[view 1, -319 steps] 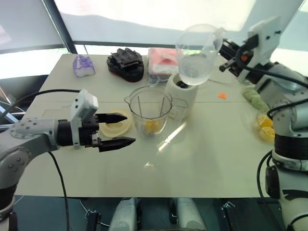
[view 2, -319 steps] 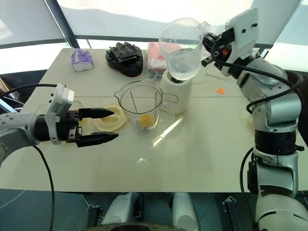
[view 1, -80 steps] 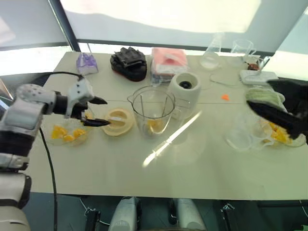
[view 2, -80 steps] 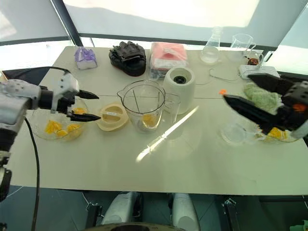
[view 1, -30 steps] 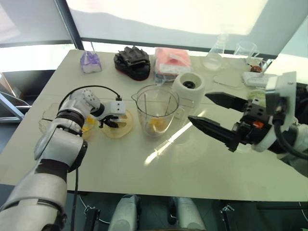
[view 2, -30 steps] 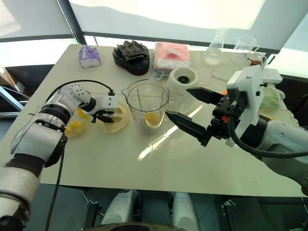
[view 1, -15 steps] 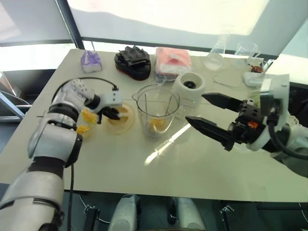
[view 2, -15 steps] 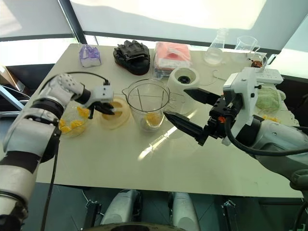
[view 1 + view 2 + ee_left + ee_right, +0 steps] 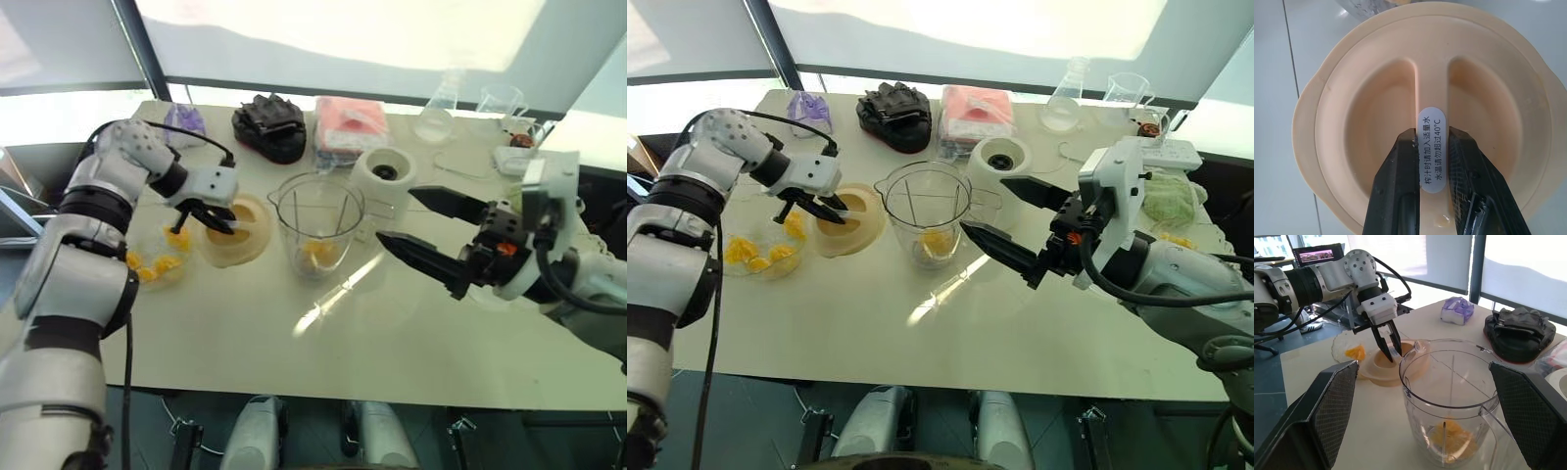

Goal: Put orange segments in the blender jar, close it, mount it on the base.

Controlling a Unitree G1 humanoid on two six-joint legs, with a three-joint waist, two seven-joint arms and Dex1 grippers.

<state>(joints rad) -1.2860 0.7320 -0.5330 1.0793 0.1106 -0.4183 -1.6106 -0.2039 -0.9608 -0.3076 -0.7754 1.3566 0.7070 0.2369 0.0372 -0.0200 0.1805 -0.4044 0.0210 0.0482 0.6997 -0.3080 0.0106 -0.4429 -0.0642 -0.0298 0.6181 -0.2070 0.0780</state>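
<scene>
Head view: the cream lid (image 9: 235, 231) is pinched by the left gripper (image 9: 217, 221); the blender jar (image 9: 318, 226), orange segments (image 9: 318, 252) inside, sits beside it. Left wrist view: the lid's ridge is clamped between narrow jaws. Right wrist view: the right gripper (image 9: 1014, 221) is held wide, the jar framed between its fingers.

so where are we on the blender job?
Done: orange segments lie in the blender jar. In hand: the left hand is shut on the grip ridge of the cream lid, tilting it off the table; the right hand is open beside the jar. Left: lid onto the jar, then the jar onto the base.
</scene>
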